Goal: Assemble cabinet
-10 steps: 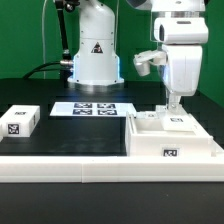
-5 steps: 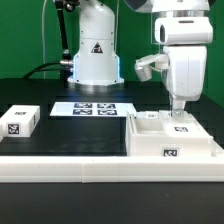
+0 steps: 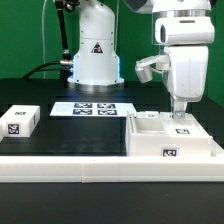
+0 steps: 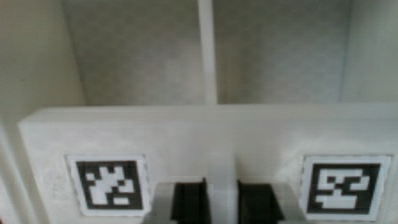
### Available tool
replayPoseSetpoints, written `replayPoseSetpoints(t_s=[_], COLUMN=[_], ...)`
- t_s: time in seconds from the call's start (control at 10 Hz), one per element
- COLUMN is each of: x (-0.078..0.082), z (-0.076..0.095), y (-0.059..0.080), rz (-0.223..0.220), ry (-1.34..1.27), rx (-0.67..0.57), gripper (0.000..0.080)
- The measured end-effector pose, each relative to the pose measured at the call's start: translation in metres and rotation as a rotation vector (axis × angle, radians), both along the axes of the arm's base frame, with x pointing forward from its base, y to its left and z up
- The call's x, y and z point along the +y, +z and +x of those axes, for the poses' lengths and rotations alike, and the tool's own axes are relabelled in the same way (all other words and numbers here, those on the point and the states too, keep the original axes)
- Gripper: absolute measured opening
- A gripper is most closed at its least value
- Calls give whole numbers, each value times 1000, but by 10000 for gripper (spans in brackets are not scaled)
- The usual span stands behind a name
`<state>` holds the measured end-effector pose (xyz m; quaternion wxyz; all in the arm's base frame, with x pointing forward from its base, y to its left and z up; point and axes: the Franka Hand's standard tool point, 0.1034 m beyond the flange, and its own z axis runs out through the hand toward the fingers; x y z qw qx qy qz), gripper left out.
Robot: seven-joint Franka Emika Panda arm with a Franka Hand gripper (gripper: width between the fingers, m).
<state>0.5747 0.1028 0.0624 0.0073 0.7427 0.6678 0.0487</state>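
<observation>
Black table: gripper over the cabinet, a tagged panel inside.

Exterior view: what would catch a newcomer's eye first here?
The gripper points straight down at the big white cabinet at the exterior view's right. The marker board lies flat at centre, with a small tagged white block alone at that view's left. In the wrist view, two black-and-white tags flank the dark fingers.
</observation>
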Motion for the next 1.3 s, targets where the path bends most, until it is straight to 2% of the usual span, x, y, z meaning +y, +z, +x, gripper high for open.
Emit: replayPoseSetpoints(t_s=[0.4, 0.6, 0.7, 0.8, 0.9, 1.0, 1.1, 1.3], x=[0, 0, 0, -1, -1, -1, -1, 0], z=[1, 1, 1, 1, 1, 1, 1, 0], y=[0, -1, -1, -1, -1, -1, -1, 0], rz=[-4, -4, -4, -4, -4, -4, -4, -4], ry=[21, 20, 20, 20, 20, 20, 20, 16], rx=[11, 12, 12, 12, 12, 12, 12, 12], gripper=[71, 315, 315, 497, 634, 634, 762, 788])
